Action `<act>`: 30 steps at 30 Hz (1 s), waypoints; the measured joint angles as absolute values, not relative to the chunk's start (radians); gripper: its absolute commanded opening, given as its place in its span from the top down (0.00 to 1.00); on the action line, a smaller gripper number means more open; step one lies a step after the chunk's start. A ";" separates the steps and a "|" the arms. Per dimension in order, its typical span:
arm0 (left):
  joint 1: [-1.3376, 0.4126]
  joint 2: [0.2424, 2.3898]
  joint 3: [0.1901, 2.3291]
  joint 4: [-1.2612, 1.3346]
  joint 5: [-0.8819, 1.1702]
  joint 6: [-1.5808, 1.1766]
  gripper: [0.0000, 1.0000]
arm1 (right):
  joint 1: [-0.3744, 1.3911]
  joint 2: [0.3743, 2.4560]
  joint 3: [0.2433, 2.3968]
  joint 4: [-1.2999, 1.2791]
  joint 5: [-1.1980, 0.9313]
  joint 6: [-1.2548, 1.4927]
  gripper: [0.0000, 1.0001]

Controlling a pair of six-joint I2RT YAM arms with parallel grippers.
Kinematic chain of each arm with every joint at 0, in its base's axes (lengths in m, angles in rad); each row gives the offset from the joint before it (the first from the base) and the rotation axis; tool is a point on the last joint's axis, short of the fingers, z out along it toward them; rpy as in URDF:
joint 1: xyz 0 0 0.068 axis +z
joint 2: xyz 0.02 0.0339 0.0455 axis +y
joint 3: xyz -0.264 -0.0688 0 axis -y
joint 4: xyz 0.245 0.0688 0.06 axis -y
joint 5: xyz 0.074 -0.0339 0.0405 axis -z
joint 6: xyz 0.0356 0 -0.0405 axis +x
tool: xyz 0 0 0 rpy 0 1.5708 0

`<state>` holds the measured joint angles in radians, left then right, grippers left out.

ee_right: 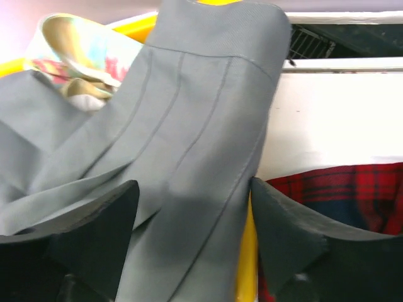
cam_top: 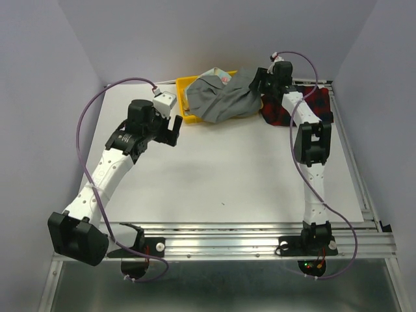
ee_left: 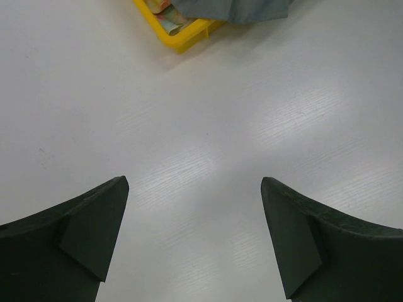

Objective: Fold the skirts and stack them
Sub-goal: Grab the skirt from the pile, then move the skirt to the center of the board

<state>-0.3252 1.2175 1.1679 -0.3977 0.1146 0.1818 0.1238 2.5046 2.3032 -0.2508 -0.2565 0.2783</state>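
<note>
Cloth fills the gap of the right gripper [ee_right: 192,185]: its jaws stand wide and the grey skirt [ee_right: 189,157] runs straight between them, though none of the views shows the pads pressing on it, so I judge it straddled, not yet pinched. From this tool the skirt's long axis leads forward, seams running away from the fingertips to a folded band at the far end, with the bulk spilling off to the tool's left over the yellow tray [cam_top: 184,84]. The floral skirt [ee_right: 75,50] lies further to that left and ahead, half under the grey one. The plaid skirt [ee_right: 352,189] lies flat on the table [cam_top: 214,175] just to the tool's right and lower. The left gripper [ee_left: 195,182] is also spread wide and holds nothing. It hangs over bare table, with the tray's corner well ahead of its fingertips and a little to its left. The right arm is plainly the nearer one, so closing where it sits looks like the natural next move.
</note>
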 measured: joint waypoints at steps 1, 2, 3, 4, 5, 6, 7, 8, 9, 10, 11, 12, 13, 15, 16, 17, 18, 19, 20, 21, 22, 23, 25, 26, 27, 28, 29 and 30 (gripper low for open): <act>-0.325 1.221 1.168 -0.396 0.113 0.182 0.01 | 0.120 2.513 2.303 -0.242 -0.255 0.276 0.42; -0.325 1.225 1.167 -0.393 0.112 0.182 0.01 | 0.119 2.516 2.303 -0.240 -0.254 0.278 0.49; -0.325 1.229 1.166 -0.392 0.112 0.182 0.01 | 0.118 2.524 2.303 -0.234 -0.254 0.274 0.54; -0.325 1.232 1.164 -0.390 0.112 0.181 0.01 | 0.117 2.530 2.303 -0.229 -0.255 0.274 0.67; -0.325 1.236 1.162 -0.388 0.112 0.182 0.01 | 0.117 2.534 2.303 -0.224 -0.258 0.269 0.74; -0.325 1.237 1.160 -0.388 0.112 0.182 0.01 | 0.117 2.534 2.303 -0.223 -0.263 0.270 0.81; -0.325 1.241 1.159 -0.389 0.112 0.182 0.01 | 0.117 2.534 2.303 -0.215 -0.275 0.267 0.95; -0.325 1.243 1.159 -0.388 0.112 0.182 0.01 | 0.117 2.534 2.303 -0.207 -0.284 0.266 0.99; -0.325 1.243 1.159 -0.388 0.111 0.182 0.01 | 0.119 2.534 2.303 -0.195 -0.299 0.266 0.99; -0.325 1.243 1.159 -0.389 0.111 0.182 0.01 | 0.119 2.534 2.303 -0.191 -0.311 0.265 0.99; -0.324 1.243 1.159 -0.388 0.110 0.181 0.01 | 0.119 2.534 2.303 -0.188 -0.329 0.265 0.99; -0.322 1.243 1.159 -0.388 0.108 0.182 0.01 | 0.119 2.533 2.303 -0.186 -0.347 0.265 0.99; -0.318 1.243 1.159 -0.389 0.108 0.181 0.01 | 0.120 2.527 2.303 -0.184 -0.382 0.264 0.99; -0.310 1.241 1.159 -0.390 0.113 0.181 0.01 | 0.120 2.510 2.303 -0.191 -0.440 0.259 0.99; -0.288 1.237 1.161 -0.395 0.124 0.180 0.01 | 0.124 2.470 2.292 -0.197 -0.501 0.244 0.99; -0.281 1.234 1.162 -0.396 0.127 0.179 0.01 | 0.133 2.417 2.267 -0.194 -0.547 0.206 0.99; -0.261 1.233 1.171 -0.410 0.142 0.178 0.01 | 0.138 2.373 2.225 -0.199 -0.580 0.176 0.99; -0.245 1.230 1.182 -0.417 0.155 0.178 0.01 | 0.148 2.310 2.175 -0.224 -0.615 0.131 0.99; -0.236 1.227 1.188 -0.420 0.164 0.178 0.01 | 0.167 2.217 2.109 -0.259 -0.662 0.061 0.99; -0.223 1.219 1.198 -0.424 0.175 0.176 0.01 | 0.193 2.133 2.054 -0.286 -0.688 -0.015 0.99; -0.212 1.209 1.206 -0.426 0.184 0.175 0.01 | 0.218 2.064 2.011 -0.312 -0.707 -0.081 0.99; -0.204 1.198 1.211 -0.427 0.191 0.174 0.01 | 0.252 1.988 1.967 -0.347 -0.730 -0.147 0.99; -0.191 1.174 1.221 -0.429 0.208 0.173 0.01 | 0.327 1.849 1.887 -0.400 -0.759 -0.286 0.99; -0.187 1.160 1.225 -0.431 0.217 0.171 0.02 | 0.378 1.771 1.828 -0.447 -0.771 -0.379 0.99; -0.185 1.148 1.227 -0.432 0.228 0.171 0.01 | 0.404 1.732 1.792 -0.478 -0.776 -0.432 0.99; -0.181 1.139 1.227 -0.432 0.238 0.171 0.01 | 0.442 1.667 1.715 -0.518 -0.785 -0.519 0.99; -0.181 1.134 1.227 -0.434 0.243 0.171 0.01 | 0.466 1.620 1.642 -0.556 -0.785 -0.578 0.99; -0.180 1.129 1.227 -0.437 0.254 0.171 0.01 | 0.480 1.585 1.561 -0.579 -0.780 -0.639 0.99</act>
<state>-0.1802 1.1294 1.2270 -0.4374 0.2543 0.1707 0.4797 1.5852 1.5612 -0.5789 -0.7803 -0.6388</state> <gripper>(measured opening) 0.986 0.034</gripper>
